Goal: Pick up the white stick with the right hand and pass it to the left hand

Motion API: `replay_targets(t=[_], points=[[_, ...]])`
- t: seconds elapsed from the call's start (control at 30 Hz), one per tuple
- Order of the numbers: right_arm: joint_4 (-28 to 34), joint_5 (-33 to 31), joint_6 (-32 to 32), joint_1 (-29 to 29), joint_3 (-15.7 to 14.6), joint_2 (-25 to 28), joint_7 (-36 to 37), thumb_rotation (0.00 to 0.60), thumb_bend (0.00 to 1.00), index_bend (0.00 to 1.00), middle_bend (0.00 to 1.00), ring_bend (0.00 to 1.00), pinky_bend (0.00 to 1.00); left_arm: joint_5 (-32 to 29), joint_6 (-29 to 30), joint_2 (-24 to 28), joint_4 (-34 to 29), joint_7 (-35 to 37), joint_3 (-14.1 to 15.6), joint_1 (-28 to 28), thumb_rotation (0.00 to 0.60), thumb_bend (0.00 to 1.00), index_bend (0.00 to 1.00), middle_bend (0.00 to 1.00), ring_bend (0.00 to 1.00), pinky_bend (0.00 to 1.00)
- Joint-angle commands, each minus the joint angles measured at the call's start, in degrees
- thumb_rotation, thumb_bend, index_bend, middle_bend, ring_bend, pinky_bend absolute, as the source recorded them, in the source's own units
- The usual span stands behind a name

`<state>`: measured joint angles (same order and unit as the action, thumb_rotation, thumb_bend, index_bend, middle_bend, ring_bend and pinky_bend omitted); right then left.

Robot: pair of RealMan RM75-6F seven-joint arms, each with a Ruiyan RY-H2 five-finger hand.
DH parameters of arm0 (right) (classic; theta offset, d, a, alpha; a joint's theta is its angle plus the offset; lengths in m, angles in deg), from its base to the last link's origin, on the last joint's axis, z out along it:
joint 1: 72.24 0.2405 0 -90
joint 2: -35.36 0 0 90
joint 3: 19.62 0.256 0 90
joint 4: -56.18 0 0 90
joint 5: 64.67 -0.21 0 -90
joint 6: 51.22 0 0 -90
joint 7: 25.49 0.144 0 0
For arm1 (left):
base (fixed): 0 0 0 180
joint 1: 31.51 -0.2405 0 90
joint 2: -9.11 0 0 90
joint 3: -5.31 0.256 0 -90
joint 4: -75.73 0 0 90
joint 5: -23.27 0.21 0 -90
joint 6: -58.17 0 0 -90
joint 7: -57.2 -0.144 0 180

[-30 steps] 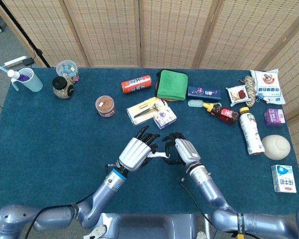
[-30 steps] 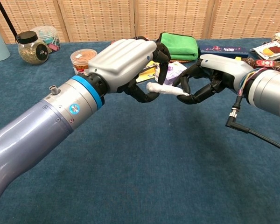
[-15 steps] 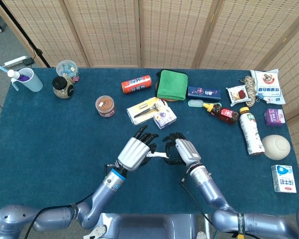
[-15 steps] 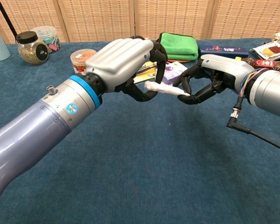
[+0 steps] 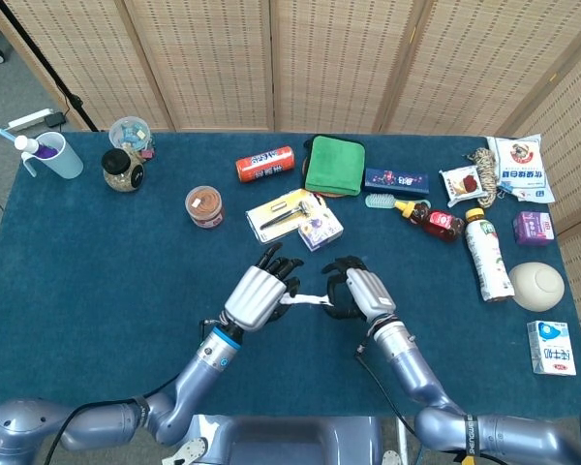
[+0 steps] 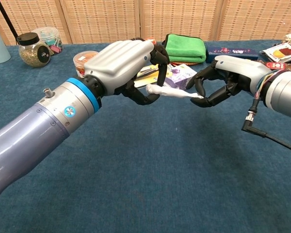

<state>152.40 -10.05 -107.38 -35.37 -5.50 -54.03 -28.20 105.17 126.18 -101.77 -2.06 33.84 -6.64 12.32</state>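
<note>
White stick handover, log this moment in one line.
phase: handover | white stick: off table, between both hands | right hand: pinching one end | left hand: fingers around other end

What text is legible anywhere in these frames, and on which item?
None reads clearly.
Orange cylindrical can: white print, blurred.
White-and-blue snack bag: characters too small.
Dark blue flat box: print blurred.
White carton: label illegible.
White plastic bottle: label too small.

A folded green cloth [image 5: 333,164] lies near the desk's [image 5: 97,262] far edge beside an orange can [image 5: 265,164]; a blue cup [image 5: 52,154] occupies the far left corner.
</note>
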Motion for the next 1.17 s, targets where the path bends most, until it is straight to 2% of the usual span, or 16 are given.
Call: replay_targets(t=[0.03,0.7,1.17], points=[[-0.08,-0.01,-0.08,-0.2,-0.1,0.56,-0.17,0.6,0.39,0.72,0.28,0.13,0.0,0.16,0.3,0.85,-0.53,0.45,0.11,-0.35,0.6,0.36,0.78,0.27,0.27,0.08],[1.04,0.51,-1.21,-2.82,-0.86,7.01,-0.24,0.6,0.39,0.72,0.28,0.13,0.0,0.4,3.16,11.22,-6.49,2.67,-0.46,-3.59,0.6,0.36,0.78,0.27,0.27,0.08],[1.79,1.15,-1.92,-3.69,-0.81,8.57,0.22,0.6,0.39,0.71,0.28,0.13,0.0,-0.02,3.53,12.42,-8.42,2.05,-0.93,-3.64,0.6,0.37,0.78,0.27,0.27,0.08]])
